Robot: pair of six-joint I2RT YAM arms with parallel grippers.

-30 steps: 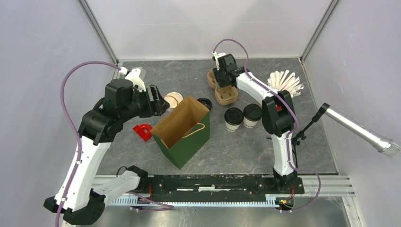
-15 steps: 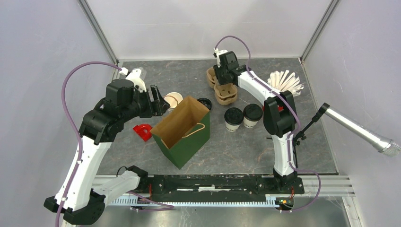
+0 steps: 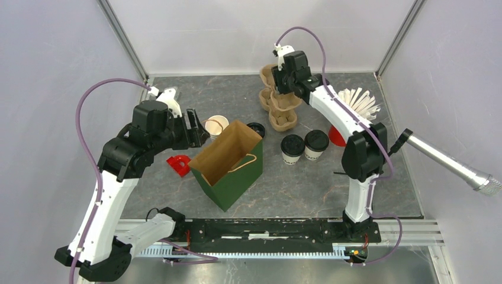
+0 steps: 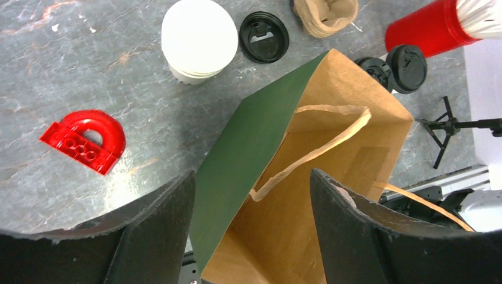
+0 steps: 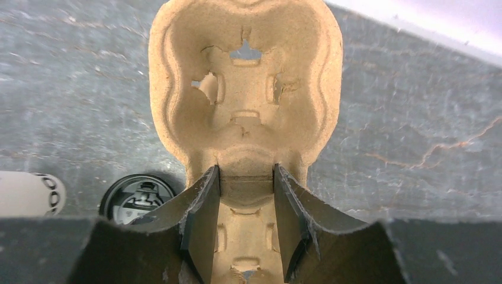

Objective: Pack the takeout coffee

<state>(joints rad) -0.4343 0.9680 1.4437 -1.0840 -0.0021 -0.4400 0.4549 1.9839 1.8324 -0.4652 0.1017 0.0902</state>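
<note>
Grey table, two lidded coffees, one green bag, left pincer spread, right pincer pinching pulp carrier

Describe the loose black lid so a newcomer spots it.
Find the green bag in the middle. At its far corner, right of the white cup stack, lies the lid. Unlike the lids on the two cups nearby, it sits flat on the table, no cup beneath.
</note>
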